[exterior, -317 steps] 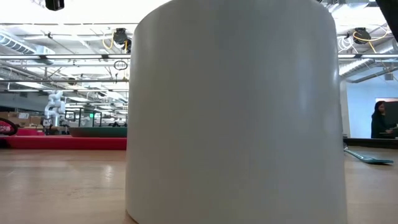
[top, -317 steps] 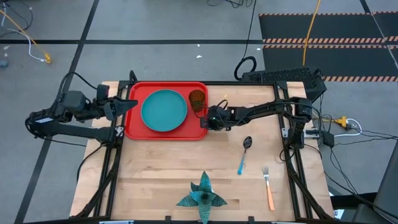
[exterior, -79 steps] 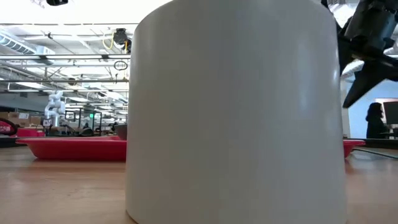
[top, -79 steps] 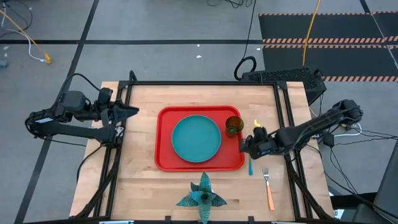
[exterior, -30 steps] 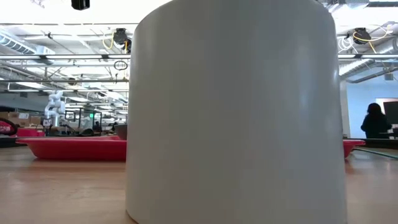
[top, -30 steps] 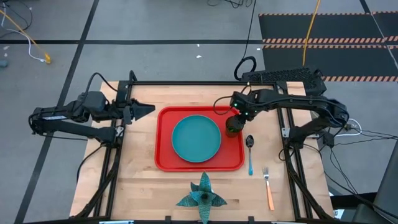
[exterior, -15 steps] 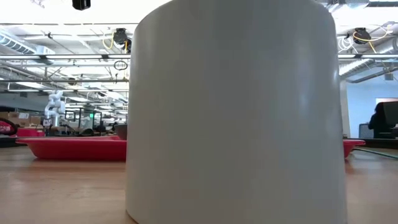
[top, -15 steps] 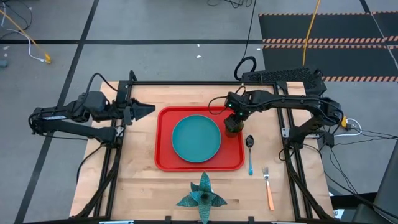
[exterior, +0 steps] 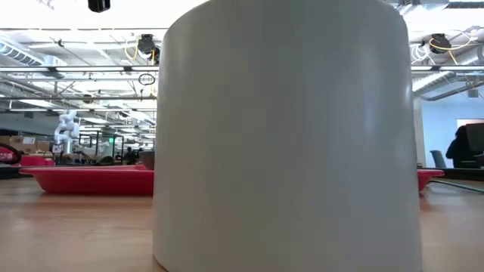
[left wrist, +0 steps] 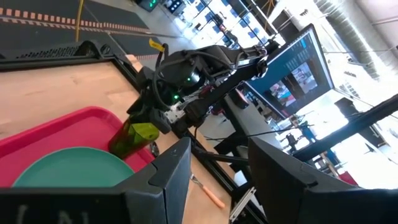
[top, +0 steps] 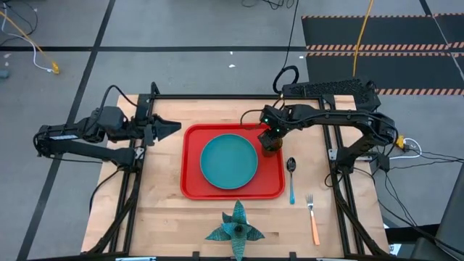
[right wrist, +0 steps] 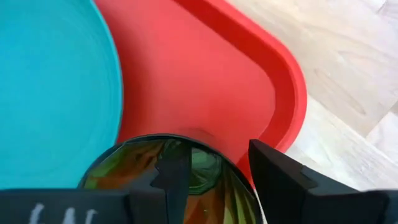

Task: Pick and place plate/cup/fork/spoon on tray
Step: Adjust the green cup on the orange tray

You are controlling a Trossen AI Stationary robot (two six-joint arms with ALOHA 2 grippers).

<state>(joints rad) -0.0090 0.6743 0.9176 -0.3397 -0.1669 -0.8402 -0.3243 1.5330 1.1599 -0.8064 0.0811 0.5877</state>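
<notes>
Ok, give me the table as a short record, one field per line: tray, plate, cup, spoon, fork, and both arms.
tray: red, mid-table
plate: teal, flat on the tray
cup: on the tray near its far right corner, beside the plate
spoon: on the wood right of the tray
fork: on the wood, nearer the front edge than the spoon
right gripper: over the cup, fingers straddling its rim
left gripper: waiting at the table's left edge, fingers open
</notes>
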